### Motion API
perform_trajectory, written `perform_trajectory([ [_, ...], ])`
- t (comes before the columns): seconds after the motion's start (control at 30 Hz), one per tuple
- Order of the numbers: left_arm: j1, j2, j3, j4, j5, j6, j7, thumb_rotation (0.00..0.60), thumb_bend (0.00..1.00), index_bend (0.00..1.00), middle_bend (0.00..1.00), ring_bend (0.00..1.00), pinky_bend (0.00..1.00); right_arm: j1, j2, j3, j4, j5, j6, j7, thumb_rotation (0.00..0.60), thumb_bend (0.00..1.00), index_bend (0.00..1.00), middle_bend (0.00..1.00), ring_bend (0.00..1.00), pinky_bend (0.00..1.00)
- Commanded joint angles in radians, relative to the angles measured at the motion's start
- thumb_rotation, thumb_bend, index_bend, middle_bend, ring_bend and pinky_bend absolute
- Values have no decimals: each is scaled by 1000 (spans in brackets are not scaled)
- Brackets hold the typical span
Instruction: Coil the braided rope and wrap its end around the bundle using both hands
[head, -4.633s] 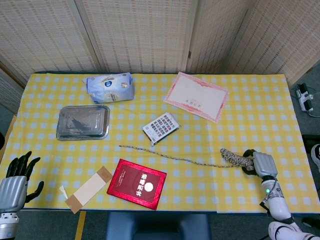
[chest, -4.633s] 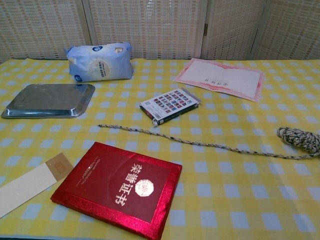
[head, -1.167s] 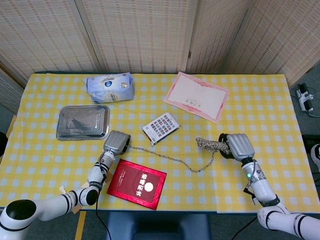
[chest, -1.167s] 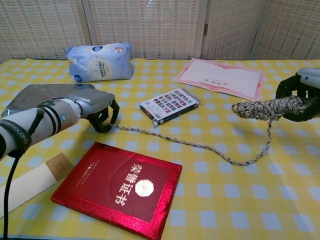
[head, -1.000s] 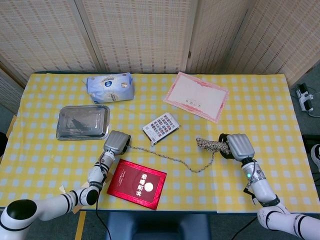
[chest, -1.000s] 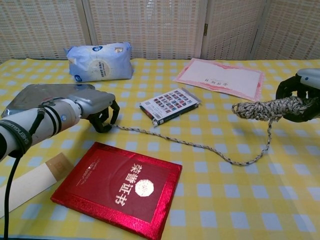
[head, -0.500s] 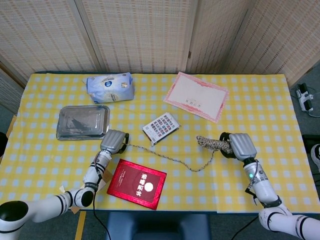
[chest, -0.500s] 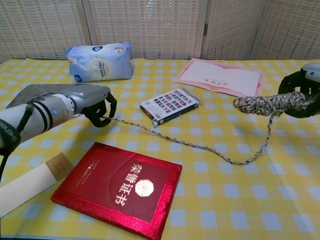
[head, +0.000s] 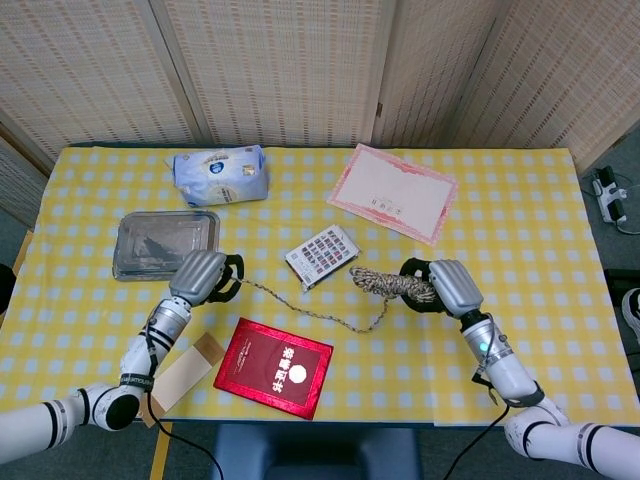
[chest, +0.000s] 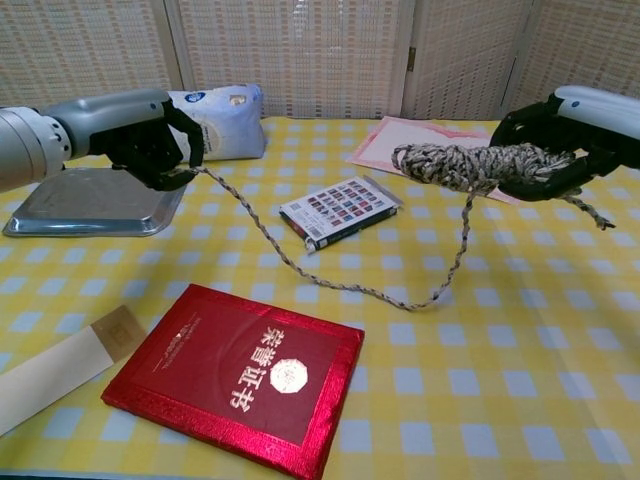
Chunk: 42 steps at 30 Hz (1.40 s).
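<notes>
Both hands have been raised off the table since the earlier frames, and the rope bundle has been carried inward toward the middle.

Nearest the robot, a red certificate folder (chest: 235, 375) and a paper strip (chest: 60, 368) lie flat and untouched. Above them, the slack of the braided rope (chest: 300, 268) sags to the yellow checked tablecloth (chest: 520, 400) and rises at each end. A boxed card deck (chest: 338, 210) sits just behind the sag.

The free end is pinched in the curled fingers of the left hand (chest: 155, 135), lifted over the steel tray (chest: 90, 200). The coiled bundle (chest: 455, 163) is gripped in the right hand (chest: 545, 150), with a short tail hanging past it.

Coiling is judged partly done; a long run is left to be wound and the end wrapped.
</notes>
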<state>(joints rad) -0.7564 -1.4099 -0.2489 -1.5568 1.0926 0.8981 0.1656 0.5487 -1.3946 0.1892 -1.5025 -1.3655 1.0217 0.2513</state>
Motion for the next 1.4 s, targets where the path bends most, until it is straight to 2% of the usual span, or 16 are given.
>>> perform_trajectory([
  [0.03,-4,22,-6,-20,-16,-10,-1,600,571,674,915,813,875,37,-7,0,-8,-92,-6,135,600,681,748,578,663,650],
  [0.23,-37,65,-51,-54,-97,-44,-9,600,572,675,915,813,875,81,6,-17,-36,-158,-33,241,600,682,752,581,666,655],
  [0.57,-66,169,-145,-197,-135,-14,-52,600,575,677,916,814,875,153,-73,-4,-32,-102,-103,157,600,681,763,593,677,665],
  [1.0,-86,281,-237,-391,-125,-36,-209,600,578,677,916,813,875,217,-206,39,19,7,-141,91,600,681,770,600,683,671],
  [1.23,-103,321,-256,-454,-126,-25,-224,600,579,677,915,813,875,253,-285,70,57,73,-157,48,600,682,776,605,693,679],
  [1.4,-128,330,-253,-460,-153,-15,-206,600,579,677,915,813,875,267,-303,56,48,51,-166,48,600,683,786,616,698,686],
])
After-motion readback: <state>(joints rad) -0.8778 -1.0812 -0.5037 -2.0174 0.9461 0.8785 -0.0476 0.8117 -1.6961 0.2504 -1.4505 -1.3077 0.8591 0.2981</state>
